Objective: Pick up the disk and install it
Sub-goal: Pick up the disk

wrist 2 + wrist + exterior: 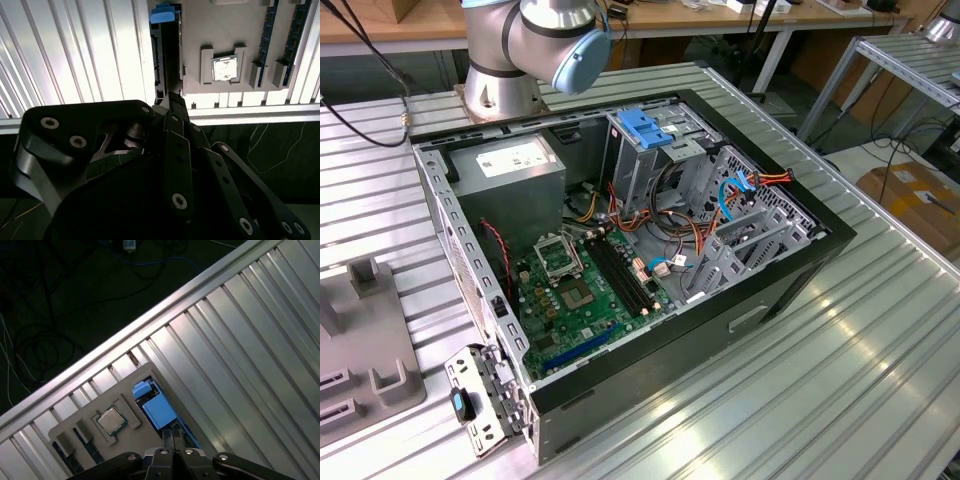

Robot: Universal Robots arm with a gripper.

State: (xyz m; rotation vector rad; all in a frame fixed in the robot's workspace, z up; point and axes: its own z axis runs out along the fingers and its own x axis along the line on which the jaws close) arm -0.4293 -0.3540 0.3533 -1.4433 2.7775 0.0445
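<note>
In both wrist views a thin flat part stands on edge in a slot of a grey fixture plate (135, 440) (200, 30), with a light-blue piece on top. It looks like the disk (159, 411) (162, 15), though its casing and label are hidden. My gripper (174, 453) (172, 97) hangs above the plate, close to the slot's near end, with its fingers together and nothing between them. In the exterior view the open computer case (770, 290) lies on the table, and the arm's base (505, 85) stands behind it.
A processor chip (111, 421) (223, 69) and memory sticks (270, 35) sit in the same plate. Inside the case are a grey power-supply box (510, 165) and a metal cage with a blue handle (645, 128). The table edge (150, 325) runs close to the plate, with dark floor and cables beyond.
</note>
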